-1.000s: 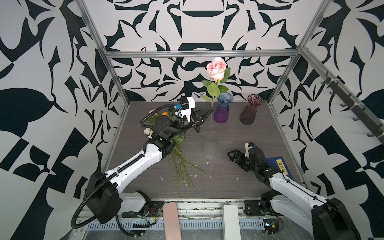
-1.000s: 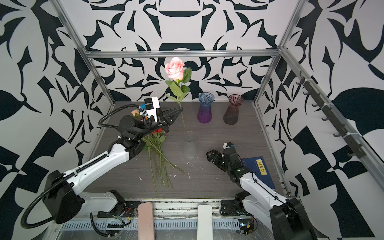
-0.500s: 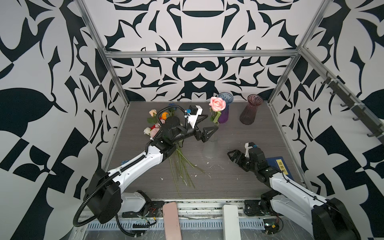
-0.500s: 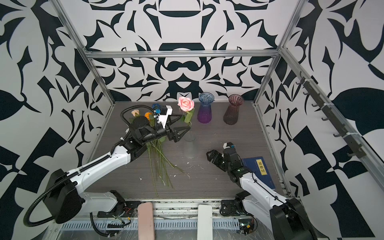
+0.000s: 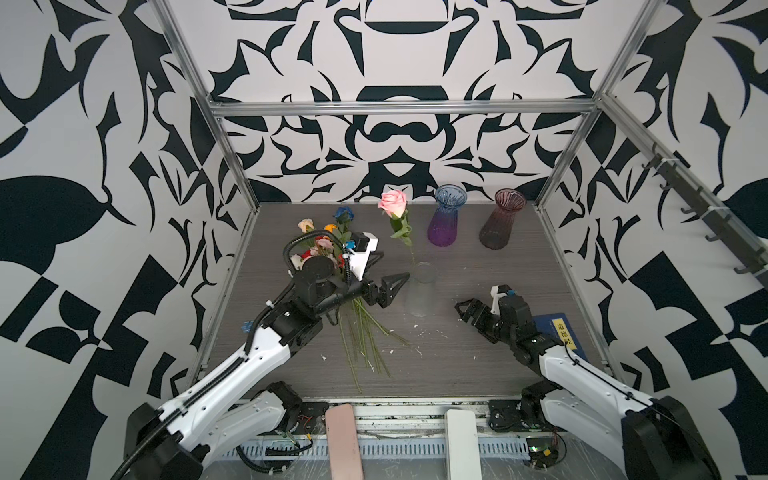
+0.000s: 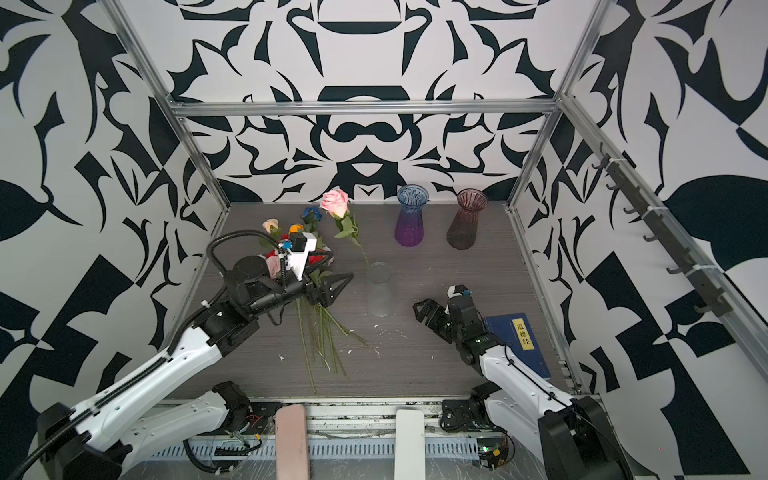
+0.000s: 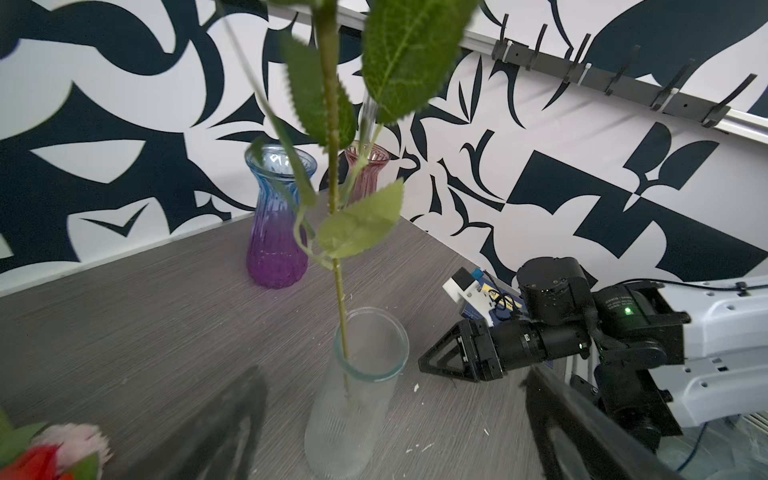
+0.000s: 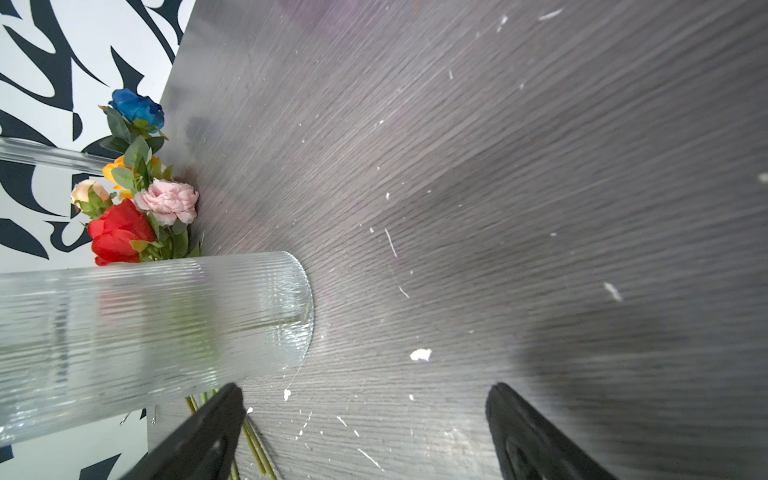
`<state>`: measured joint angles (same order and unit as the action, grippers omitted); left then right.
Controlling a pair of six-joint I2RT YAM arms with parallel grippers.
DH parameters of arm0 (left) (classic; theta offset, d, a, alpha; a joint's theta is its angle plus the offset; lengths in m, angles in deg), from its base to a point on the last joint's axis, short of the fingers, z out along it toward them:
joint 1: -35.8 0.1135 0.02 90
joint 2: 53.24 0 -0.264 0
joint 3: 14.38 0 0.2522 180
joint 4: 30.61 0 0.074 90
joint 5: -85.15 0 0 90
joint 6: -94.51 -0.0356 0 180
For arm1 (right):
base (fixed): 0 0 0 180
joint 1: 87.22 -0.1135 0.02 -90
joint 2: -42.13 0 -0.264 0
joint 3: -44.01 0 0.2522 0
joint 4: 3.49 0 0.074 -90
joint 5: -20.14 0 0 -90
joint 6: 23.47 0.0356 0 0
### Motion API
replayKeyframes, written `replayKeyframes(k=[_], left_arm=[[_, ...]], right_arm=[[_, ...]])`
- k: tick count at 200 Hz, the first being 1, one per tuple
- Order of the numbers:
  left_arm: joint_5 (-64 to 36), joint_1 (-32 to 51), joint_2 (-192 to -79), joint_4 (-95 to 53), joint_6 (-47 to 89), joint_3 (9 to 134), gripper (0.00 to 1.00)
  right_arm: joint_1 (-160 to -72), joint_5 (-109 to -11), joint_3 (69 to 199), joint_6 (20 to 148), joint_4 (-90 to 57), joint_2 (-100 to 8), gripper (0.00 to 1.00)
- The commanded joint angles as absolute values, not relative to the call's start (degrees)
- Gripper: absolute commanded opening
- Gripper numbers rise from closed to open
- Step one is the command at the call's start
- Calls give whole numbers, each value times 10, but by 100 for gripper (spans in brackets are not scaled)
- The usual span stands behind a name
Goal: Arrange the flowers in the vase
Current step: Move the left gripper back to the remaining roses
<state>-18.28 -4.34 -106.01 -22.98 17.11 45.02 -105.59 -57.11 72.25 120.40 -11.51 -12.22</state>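
I see one pink rose [image 5: 392, 203] standing in the clear ribbed glass vase [image 5: 420, 291], which is upright at mid-table [image 5: 478, 257]. Its stem leans on the rim toward eleven o'clock. The other flowers [image 5: 322, 244] lie bunched at the vase's nine o'clock: blue, orange, cream, red and pink heads toward twelve, green stems fanned toward six.

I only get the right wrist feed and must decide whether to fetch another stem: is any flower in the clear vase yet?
Observer: Yes, one pink rose has its stem in the clear vase.
Operator: Is the left gripper holding it?
Observer: No, the left gripper is open beside the vase, not closed on the stem.
Operator: Any other vases around?
Observer: Two at the back, a blue-purple vase and a reddish vase, with no flowers in them.
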Motion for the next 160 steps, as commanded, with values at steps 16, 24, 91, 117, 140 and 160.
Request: replayKeyframes(k=[16, 24, 91, 117, 140, 160], left_arm=[[-103, -45, -965, -85, 229, 428, 99], [-82, -45, -943, -61, 255, 418, 99], [158, -42, -910, 178, 390, 436, 99], [133, -38, -977, 161, 374, 437, 99], [79, -4, -1050, 116, 345, 447, 97], [-24, 73, -1111, 89, 334, 454, 79]], right_arm=[[-1043, -545, 706, 1210, -99, -101, 95], [-1039, -540, 705, 1211, -99, -101, 95], [-1014, -498, 721, 1209, -66, -173, 95], [-1011, -488, 726, 1209, -53, -204, 95], [-1010, -481, 736, 1205, -54, -224, 95], [-1010, -486, 748, 1196, -63, -234, 95]])
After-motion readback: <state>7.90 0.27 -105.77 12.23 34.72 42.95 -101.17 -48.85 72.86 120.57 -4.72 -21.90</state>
